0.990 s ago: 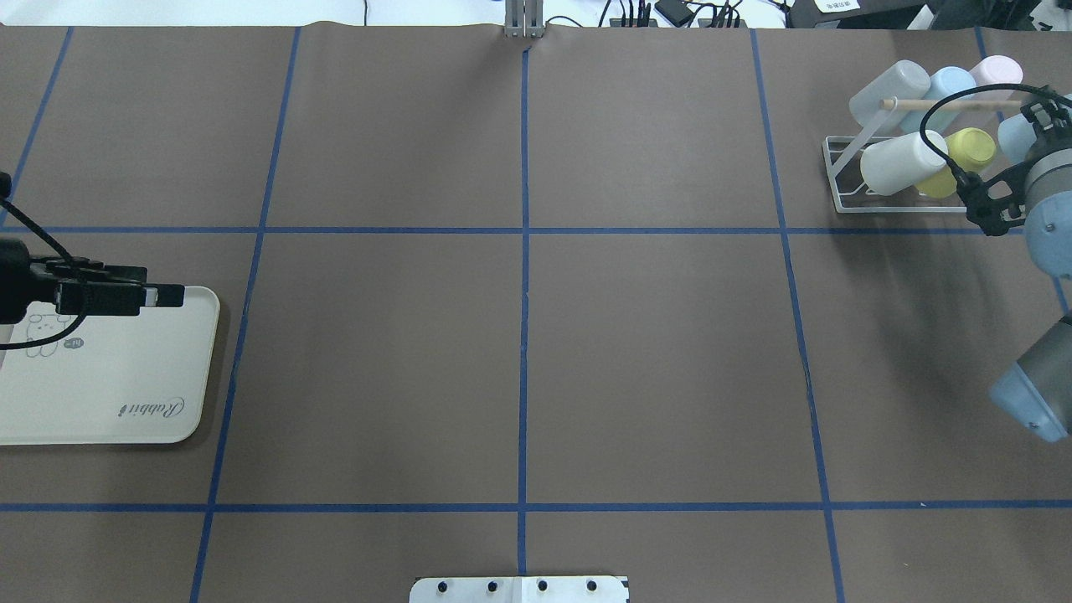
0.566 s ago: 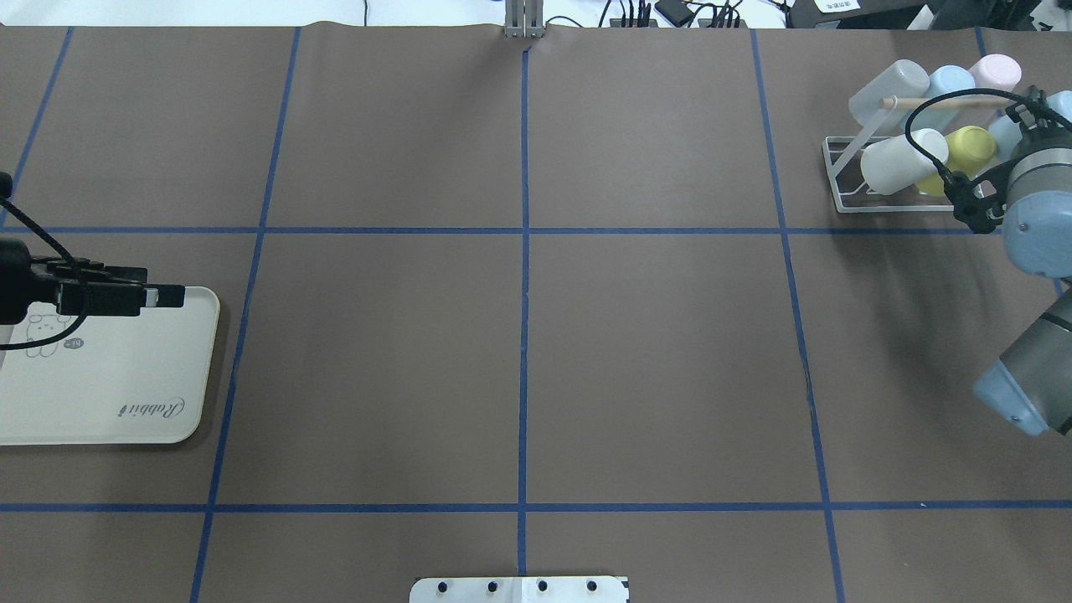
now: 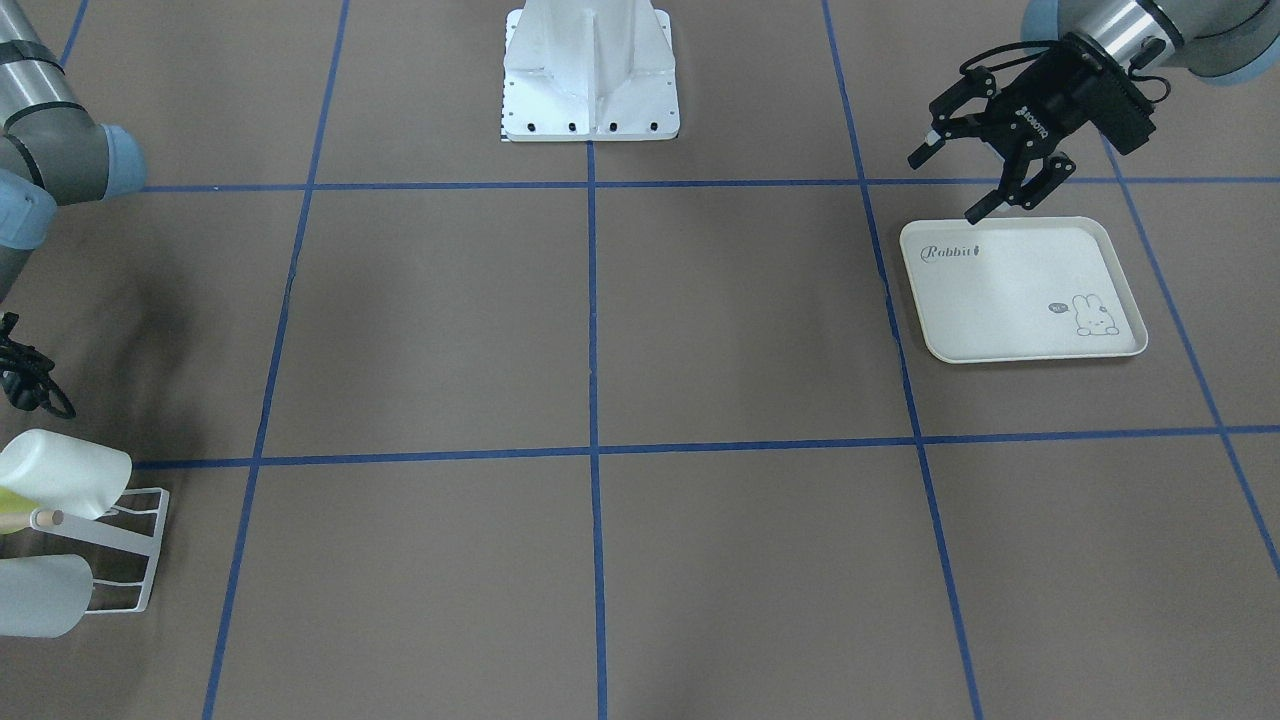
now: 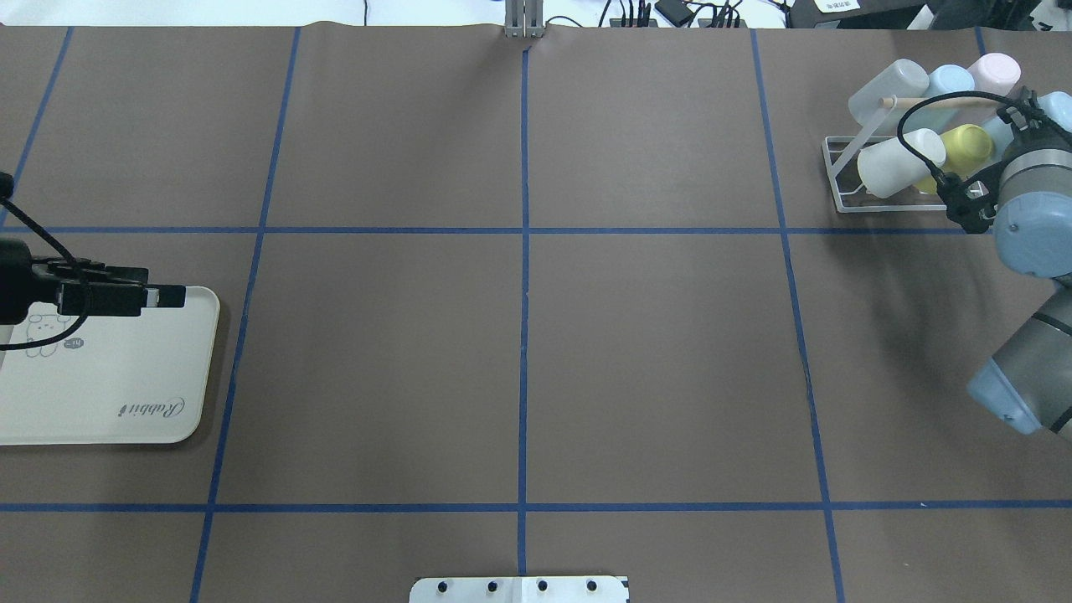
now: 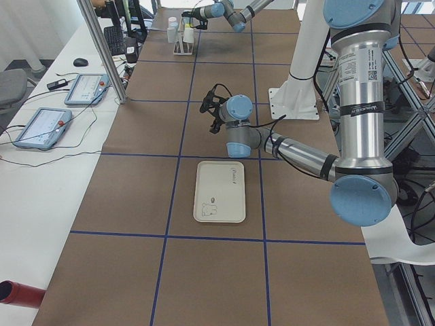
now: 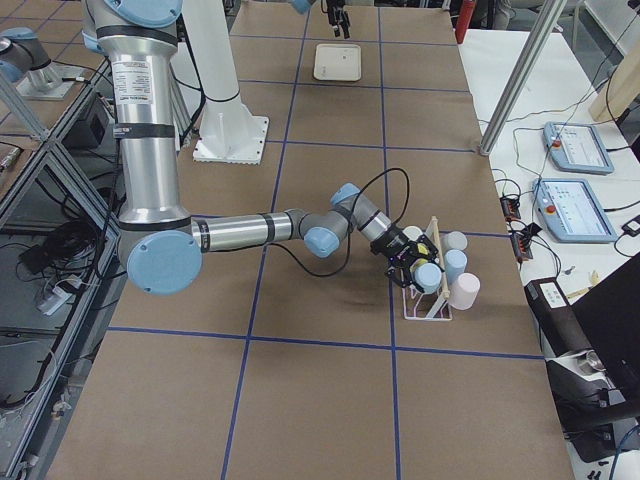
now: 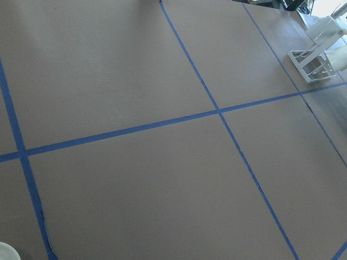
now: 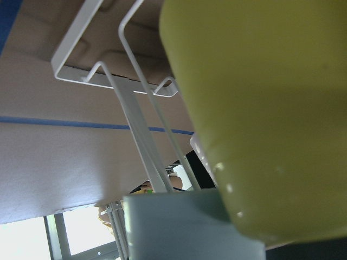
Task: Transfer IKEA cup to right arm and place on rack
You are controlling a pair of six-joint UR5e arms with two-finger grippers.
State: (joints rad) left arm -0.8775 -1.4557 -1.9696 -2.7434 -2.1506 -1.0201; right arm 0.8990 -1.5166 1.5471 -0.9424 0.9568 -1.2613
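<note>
The yellow IKEA cup lies tilted on the rack among other cups. The right arm reaches in beside the rack; its fingers are hidden, so I cannot tell their grip. Far across the counter from the rack, the left fingers gape wide, empty.

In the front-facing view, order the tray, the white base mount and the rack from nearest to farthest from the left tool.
1. Tray, right beside the left tool.
2. White base mount, top centre.
3. Rack, far lower-left corner.
</note>
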